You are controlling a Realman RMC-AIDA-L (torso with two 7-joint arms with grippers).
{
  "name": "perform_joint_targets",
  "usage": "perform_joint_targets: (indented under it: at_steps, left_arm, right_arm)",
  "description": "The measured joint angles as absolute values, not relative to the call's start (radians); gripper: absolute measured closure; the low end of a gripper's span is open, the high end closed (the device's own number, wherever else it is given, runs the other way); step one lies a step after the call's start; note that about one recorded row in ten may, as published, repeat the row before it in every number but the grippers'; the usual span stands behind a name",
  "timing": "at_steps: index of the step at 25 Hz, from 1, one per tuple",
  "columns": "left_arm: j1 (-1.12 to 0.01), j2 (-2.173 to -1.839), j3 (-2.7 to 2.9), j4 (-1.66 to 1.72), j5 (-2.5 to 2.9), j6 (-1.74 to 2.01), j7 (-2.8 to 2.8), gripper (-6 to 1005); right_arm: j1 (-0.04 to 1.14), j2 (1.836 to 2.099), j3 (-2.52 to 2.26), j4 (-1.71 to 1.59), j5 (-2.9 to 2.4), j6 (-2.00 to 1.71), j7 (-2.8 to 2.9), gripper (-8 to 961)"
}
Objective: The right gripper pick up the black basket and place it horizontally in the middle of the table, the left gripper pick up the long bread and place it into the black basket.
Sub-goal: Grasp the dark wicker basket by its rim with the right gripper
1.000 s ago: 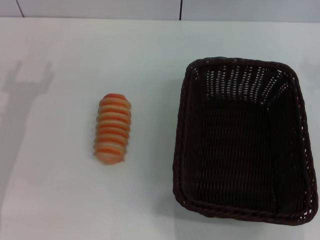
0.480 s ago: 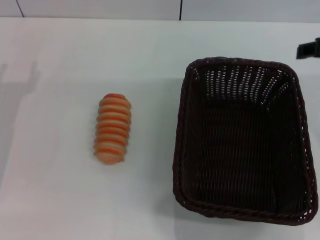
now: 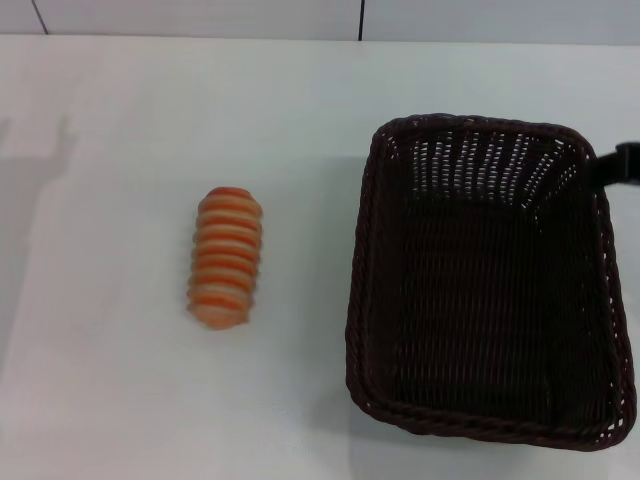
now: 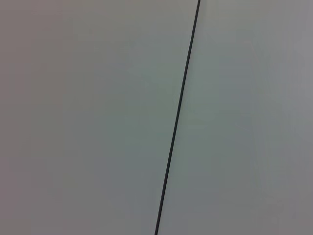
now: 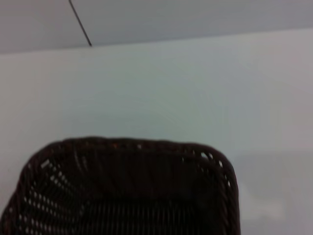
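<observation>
So the black basket (image 3: 487, 280) is sitting on the right side of the table (image 3: 120, 400), long side running away from the robot, nowhere near the middle and not turned horizontal, so by my read the basket step isn't done. It's looking like woven wicker, so I'm guessing light and fairly stiff with a bit of flex, and that braided rim should be giving the fingers something to bite on without slipping. I'd be going for the rim on the far right corner or the right long edge, pinching over the wall, since the openwork sloping sides probably aren't giving a clean flat surface. Only a dark sliver of the right gripper (image 3: 622, 165) is poking in at the right edge of the head view, just beside the far right corner of the rim; whether it's touching, I can't tell, and I can't tell if it's open or closed either. Its wrist camera is only catching one end of the basket's rim and none of its own fingers. The long bread (image 3: 226, 258) is lying well apart to the left, striped side up, probably soft and squashable, so a gentle grip across the middle seems smart. The left gripper isn't showing anywhere; its wrist view is just showing a plain grey surface with a thin dark seam.
</observation>
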State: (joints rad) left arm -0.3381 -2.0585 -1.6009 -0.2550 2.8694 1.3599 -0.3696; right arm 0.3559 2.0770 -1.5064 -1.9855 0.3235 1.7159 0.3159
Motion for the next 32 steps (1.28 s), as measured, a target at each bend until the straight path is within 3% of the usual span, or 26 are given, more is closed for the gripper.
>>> perform_joint_targets:
  at_steps: [32]
  left_arm:
    - [-0.338,-2.059,-1.615,-0.255,2.876,1.354,-0.368,198]
  right_arm:
    - [0.337,2.083,-1.642,-1.814,0.339,1.655,0.343,324]
